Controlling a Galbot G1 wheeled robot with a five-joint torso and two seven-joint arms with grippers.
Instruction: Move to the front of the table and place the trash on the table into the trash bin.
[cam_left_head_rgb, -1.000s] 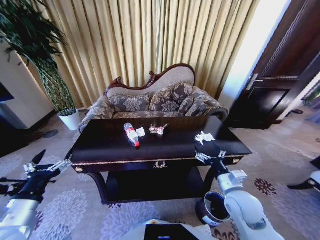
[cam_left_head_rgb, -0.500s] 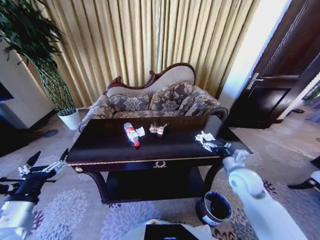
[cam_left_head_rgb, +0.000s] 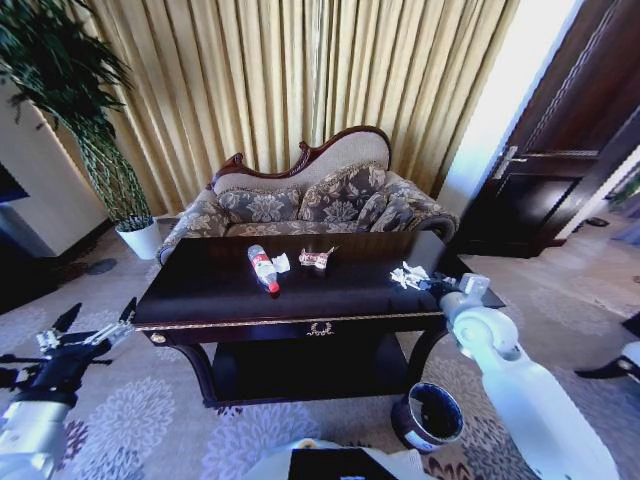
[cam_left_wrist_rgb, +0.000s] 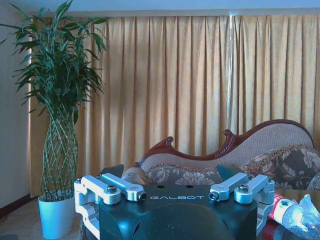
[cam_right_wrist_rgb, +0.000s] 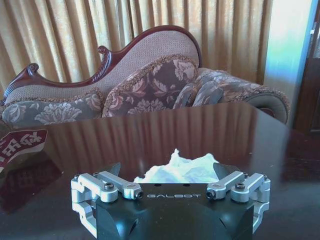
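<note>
Risk: right gripper (cam_right_wrist_rgb: 174, 176), jaws spread wide around crumpled tissue (cam_right_wrist_rgb: 179, 168) on table (cam_left_head_rgb: 330, 285), apparently touching; light tissue may slip free on closing; left gripper (cam_left_head_rgb: 90, 330) open, idle beside table

**Right arm extended, left arm held low**

The right arm stretches forward, its gripper (cam_left_head_rgb: 432, 287) level and low with both fingers (cam_right_wrist_rgb: 112, 168) spread wide apart. The left arm sits low at the robot's left side, its gripper (cam_left_head_rgb: 95, 322) pointing forward with fingers (cam_left_wrist_rgb: 111, 170) parted.
</note>
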